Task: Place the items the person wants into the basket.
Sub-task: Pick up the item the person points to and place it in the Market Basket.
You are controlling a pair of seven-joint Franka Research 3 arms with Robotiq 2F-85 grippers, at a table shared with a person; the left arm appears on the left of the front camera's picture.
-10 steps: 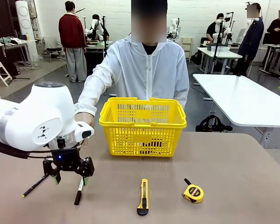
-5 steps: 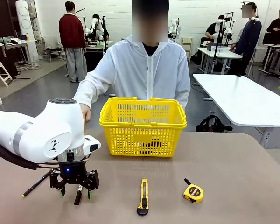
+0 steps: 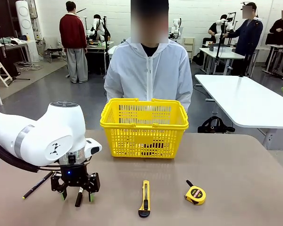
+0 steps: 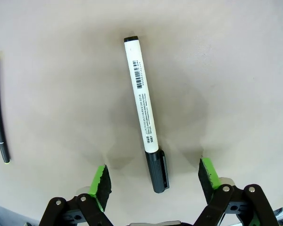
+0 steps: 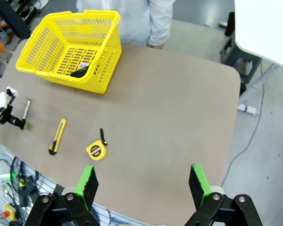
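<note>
Table (image 3: 236, 179): left gripper (image 3: 77, 195) low, open, straddling marker (image 4: 142, 99).

The left claw (image 3: 77, 196) hides part of the marker (image 3: 78, 202), whose barrel print is too small to read.

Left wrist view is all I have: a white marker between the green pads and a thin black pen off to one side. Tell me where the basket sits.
Observer: The yellow basket stands at the far side of the table, near the middle, right in front of the person.
Operator: Now list whatever else lies on the table.
Observer: A yellow-and-black utility knife lies near the front edge, below the basket in the front view, with a round yellow tape measure to its right.
</note>
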